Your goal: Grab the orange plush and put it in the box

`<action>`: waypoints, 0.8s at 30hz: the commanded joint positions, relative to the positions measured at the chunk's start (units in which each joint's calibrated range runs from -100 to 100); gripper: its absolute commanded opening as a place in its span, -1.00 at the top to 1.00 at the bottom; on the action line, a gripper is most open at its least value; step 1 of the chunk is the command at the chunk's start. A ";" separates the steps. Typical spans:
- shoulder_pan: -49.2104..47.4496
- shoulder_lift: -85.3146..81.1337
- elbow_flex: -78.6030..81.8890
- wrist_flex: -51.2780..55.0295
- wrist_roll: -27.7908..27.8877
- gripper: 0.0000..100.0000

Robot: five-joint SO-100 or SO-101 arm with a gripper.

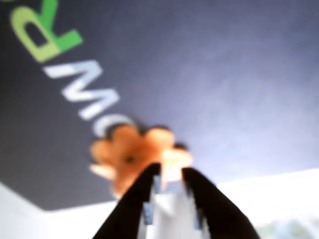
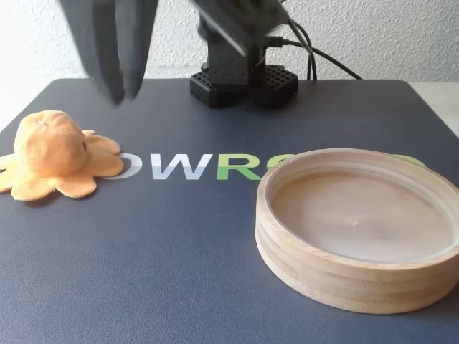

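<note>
Fixed view, L to R: plush (image 2: 56, 154) sits on the tabletop (image 2: 179, 251) far left, untouched; box (image 2: 358, 229) on the right, empty, well apart. Fingers (image 2: 118, 54) hang above the plush, slightly parted w/ nothing in them. I'd drop straight down over the dome head, not the floppy flaps, then close. Wrist view is super blurry, and fixed view cuts off the arm up top.

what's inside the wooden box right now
Nothing: the box shows only its bare pale bottom in the fixed view. The near rim hides a thin strip of floor. The orange plush lies on the mat.
</note>
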 commanded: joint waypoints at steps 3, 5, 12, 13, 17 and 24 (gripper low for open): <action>0.59 0.81 -2.41 2.48 9.62 0.91; 0.89 0.64 -0.42 2.57 7.52 0.91; 5.30 0.30 0.76 2.48 -21.38 0.92; 5.89 0.22 1.13 2.57 -23.69 0.92; 9.03 0.22 3.57 2.66 -26.42 0.91; 13.14 0.22 14.27 -0.30 -27.20 0.79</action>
